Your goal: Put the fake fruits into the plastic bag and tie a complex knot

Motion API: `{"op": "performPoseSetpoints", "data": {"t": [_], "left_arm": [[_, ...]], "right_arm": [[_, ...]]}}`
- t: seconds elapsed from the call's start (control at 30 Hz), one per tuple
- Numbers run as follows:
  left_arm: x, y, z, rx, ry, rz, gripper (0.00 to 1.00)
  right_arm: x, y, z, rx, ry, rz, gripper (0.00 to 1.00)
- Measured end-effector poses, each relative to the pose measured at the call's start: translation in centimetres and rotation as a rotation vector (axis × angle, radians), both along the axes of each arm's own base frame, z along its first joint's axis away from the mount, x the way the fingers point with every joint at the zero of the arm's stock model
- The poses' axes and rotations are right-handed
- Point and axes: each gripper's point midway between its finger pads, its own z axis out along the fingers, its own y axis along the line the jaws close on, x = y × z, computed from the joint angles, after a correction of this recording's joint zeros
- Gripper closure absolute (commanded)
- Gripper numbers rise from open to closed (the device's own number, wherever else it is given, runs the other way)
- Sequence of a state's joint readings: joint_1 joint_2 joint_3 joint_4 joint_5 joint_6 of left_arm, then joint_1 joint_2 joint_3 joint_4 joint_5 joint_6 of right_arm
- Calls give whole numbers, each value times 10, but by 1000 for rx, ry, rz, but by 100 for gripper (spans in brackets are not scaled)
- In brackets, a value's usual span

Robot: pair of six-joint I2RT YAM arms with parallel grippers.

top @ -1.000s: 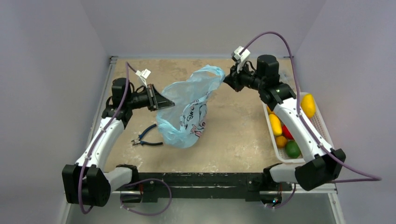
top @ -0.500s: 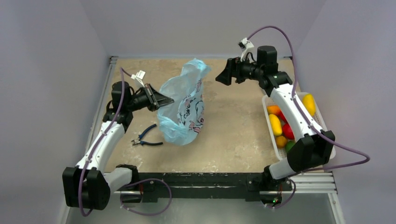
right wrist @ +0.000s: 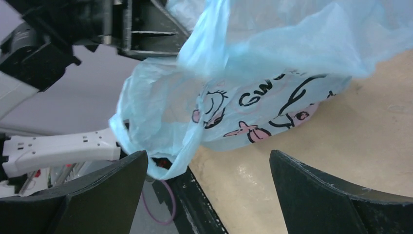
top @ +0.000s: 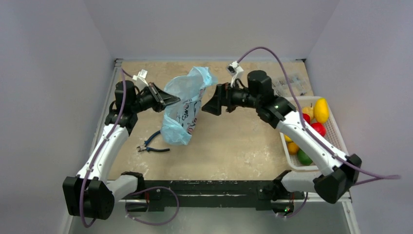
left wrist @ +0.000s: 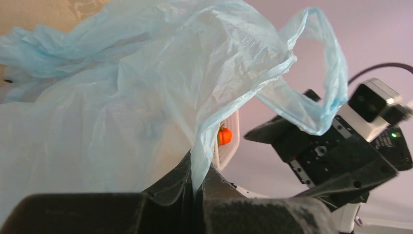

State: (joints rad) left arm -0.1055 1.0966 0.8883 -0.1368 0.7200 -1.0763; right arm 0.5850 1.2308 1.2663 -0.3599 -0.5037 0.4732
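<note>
The plastic bag, light blue with cartoon prints, stands slumped left of the table's middle; its handle loop sticks up. My left gripper is shut on a strip of the bag's rim, pinched between its jaws. To the bag's right, my right gripper is open with nothing in it. In the right wrist view the bag hangs ahead of that gripper, one fold close to its left finger. The fake fruits, yellow, red and green, lie in the basket. The knot is out of view.
A white slotted basket sits at the table's right edge, under my right forearm. Blue-handled pliers lie on the table just left of the bag. Walls close in on the left, back and right.
My right gripper has let go of the bag's handle, opened wide and swung left and nearer, beside the bag. The bag's mouth has slumped toward my left gripper, which still holds it.
</note>
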Motion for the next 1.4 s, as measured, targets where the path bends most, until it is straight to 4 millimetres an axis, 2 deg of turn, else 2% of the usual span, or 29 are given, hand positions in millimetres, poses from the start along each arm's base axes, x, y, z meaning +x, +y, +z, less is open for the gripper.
{"op": "performPoseSetpoints", "data": {"t": [0.13,0.2,0.3,0.37,0.5,0.53,0.6,0.7,0.8,0.9,0.97,1.0,1.1,1.27,1.33,1.4], "left_arm": [[-1,-7,9,-29,-21,-21,100],[-3,-10,12,-37,-27,-31,100],[-6,-17,16,-40,-36,-53,100],[-8,-21,20,-42,-45,-66,100],[-10,-26,28,-49,-59,-80,100],[-10,-27,29,-52,-60,-80,100],[-10,-27,30,-56,-57,-79,100],[-10,-29,34,-66,-70,-83,100],[-14,-34,38,-77,-83,-101,100],[-18,-38,43,-85,-101,-126,100],[-22,-37,47,-87,-116,-139,100],[-23,-35,49,-81,-132,-144,100],[-23,-20,53,-7,-188,-120,100],[-15,17,50,282,-278,-27,100],[-10,31,41,391,-272,2,100],[-4,47,21,510,-234,32,100]], "right_arm": [[17,29,-39,-31,91,-15,1],[28,41,-66,-61,150,-51,1],[38,55,-88,-80,204,-115,1],[42,64,-92,-79,229,-154,1],[55,80,-79,-33,249,-232,1],[61,82,-70,-7,253,-271,1],[66,82,-64,13,258,-295,2],[75,81,-63,31,281,-348,3],[83,81,-69,26,297,-373,22],[89,81,-79,1,293,-386,58],[93,73,-86,-35,274,-397,89],[96,69,-88,-50,262,-399,100],[110,37,-98,-94,240,-429,100],[138,-62,-127,-216,246,-558,100],[140,-96,-136,-263,240,-596,100],[132,-114,-140,-302,229,-596,100]]}}
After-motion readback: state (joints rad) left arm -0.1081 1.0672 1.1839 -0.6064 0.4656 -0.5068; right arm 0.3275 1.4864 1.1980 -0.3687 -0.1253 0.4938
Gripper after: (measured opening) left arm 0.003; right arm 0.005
